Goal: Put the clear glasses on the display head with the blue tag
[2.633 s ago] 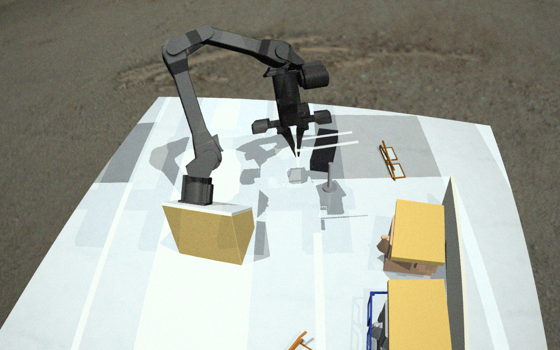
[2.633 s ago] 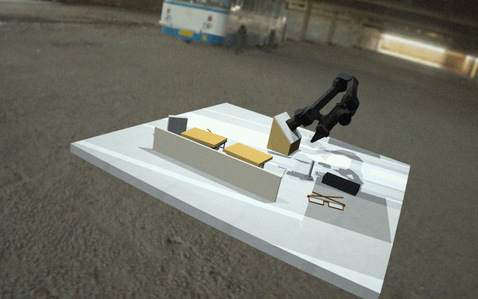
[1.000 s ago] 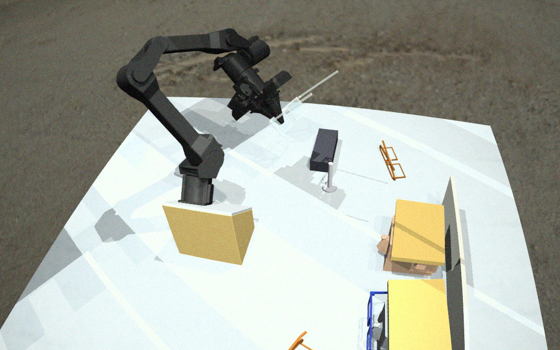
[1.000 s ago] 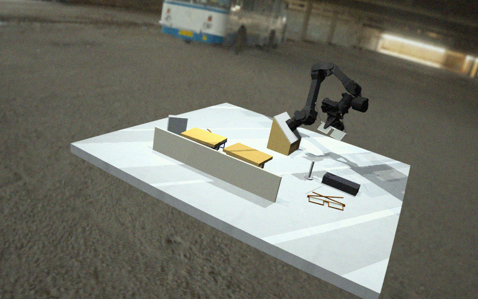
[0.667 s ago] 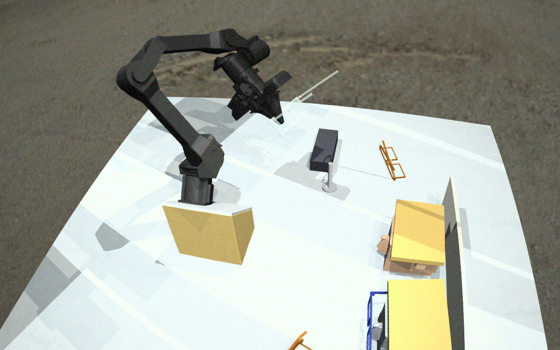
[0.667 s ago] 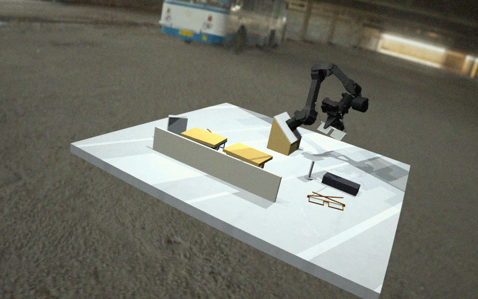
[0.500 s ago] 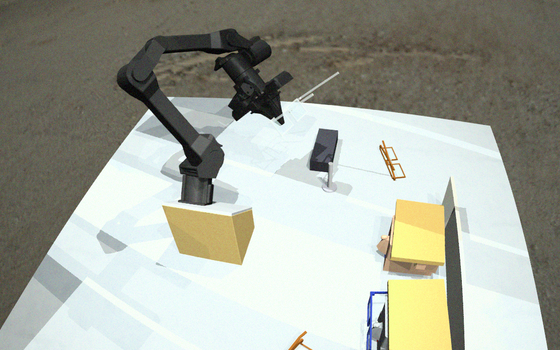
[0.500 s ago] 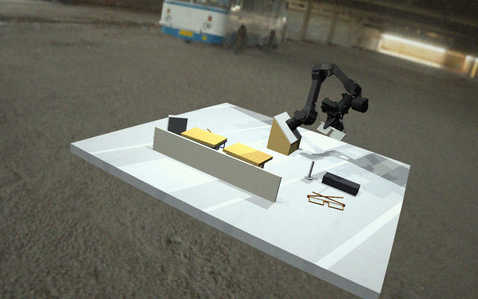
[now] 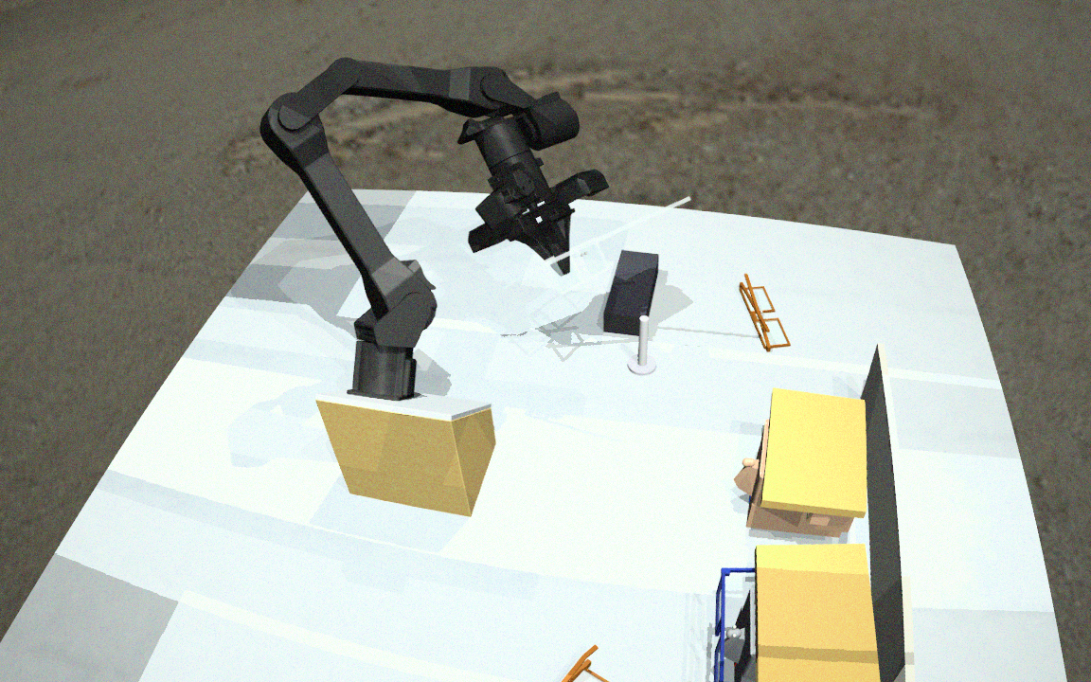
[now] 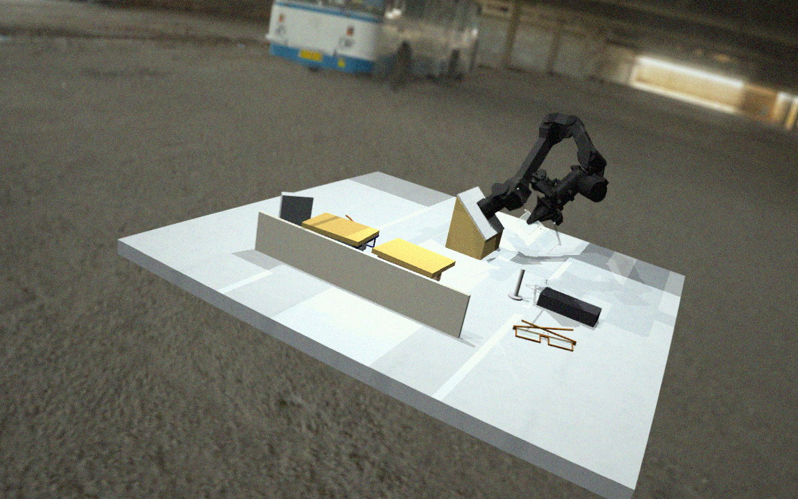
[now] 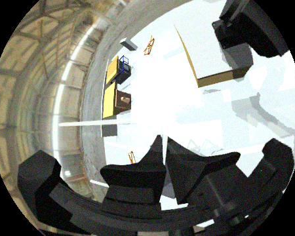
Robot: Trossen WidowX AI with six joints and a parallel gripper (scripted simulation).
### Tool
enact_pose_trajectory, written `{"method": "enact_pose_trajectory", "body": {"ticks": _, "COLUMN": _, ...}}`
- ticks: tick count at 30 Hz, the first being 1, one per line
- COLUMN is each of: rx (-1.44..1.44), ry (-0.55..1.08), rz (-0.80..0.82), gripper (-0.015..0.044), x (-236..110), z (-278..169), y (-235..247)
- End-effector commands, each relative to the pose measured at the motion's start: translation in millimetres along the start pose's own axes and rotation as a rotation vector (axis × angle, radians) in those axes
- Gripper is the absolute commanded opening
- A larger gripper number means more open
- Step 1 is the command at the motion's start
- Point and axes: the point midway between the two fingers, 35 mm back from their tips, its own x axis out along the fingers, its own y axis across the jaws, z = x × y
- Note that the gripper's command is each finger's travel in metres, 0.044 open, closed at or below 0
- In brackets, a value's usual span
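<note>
My gripper is shut on the clear glasses and holds them above the table, left of the black box in the top view. The clear glasses have a long pale temple reaching out past the fingers; their rims are faint against the white table. A brown head sits under one yellow roof, well away from the gripper. A dark grey head sits under the other. Blue glasses are at its front. I cannot make out a blue tag.
Two yellow roofs cover the heads, with a long panel behind. A black box, a grey post and orange glasses stand or lie nearby.
</note>
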Motion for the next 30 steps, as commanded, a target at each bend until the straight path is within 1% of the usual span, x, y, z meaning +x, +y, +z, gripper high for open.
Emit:
{"method": "enact_pose_trajectory", "body": {"ticks": 1, "rx": -0.043, "ry": -0.038, "rz": -0.045, "gripper": 0.0, "x": 11.4, "z": 0.5, "y": 2.7}}
{"method": "enact_pose_trajectory", "body": {"ticks": 16, "rx": -0.163, "ry": -0.131, "rz": -0.252, "gripper": 0.0, "x": 58.2, "z": 17.4, "y": 17.8}}
{"method": "enact_pose_trajectory", "body": {"ticks": 30, "rx": -0.216, "ry": -0.097, "rz": -0.451, "gripper": 0.0, "x": 98.3, "z": 45.2, "y": 32.7}}
